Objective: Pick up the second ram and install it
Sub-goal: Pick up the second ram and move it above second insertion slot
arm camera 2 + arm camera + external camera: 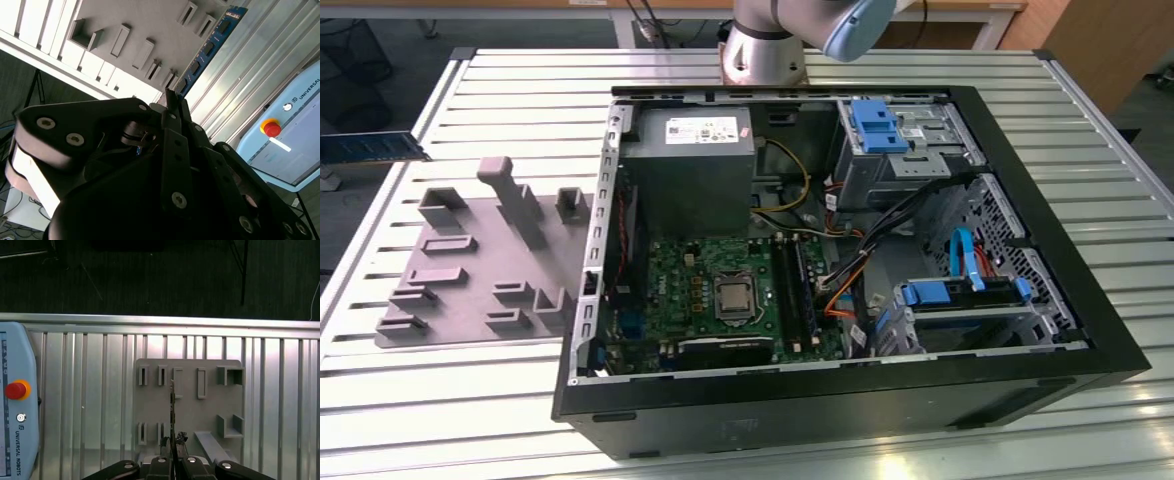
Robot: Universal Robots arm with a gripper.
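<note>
The second ram (210,47) is a slim dark-blue stick with dark chips, and it juts out from my gripper (171,100), whose black fingers are shut on one end of it. In the first wrist view I see the ram (172,405) edge-on as a thin line running out from the gripper (173,440), with the grey fixture plate (210,415) behind it. In the exterior view the ram (374,147) hangs in the air at the far left, level, above the table's edge and apart from the plate (467,270).
The open computer case (854,400) lies on the slatted metal table (494,400), showing its green motherboard (707,300), memory slots (797,290), power supply (687,165) and blue drive brackets (947,295). A teach pendant (15,410) with a red button lies beside the plate.
</note>
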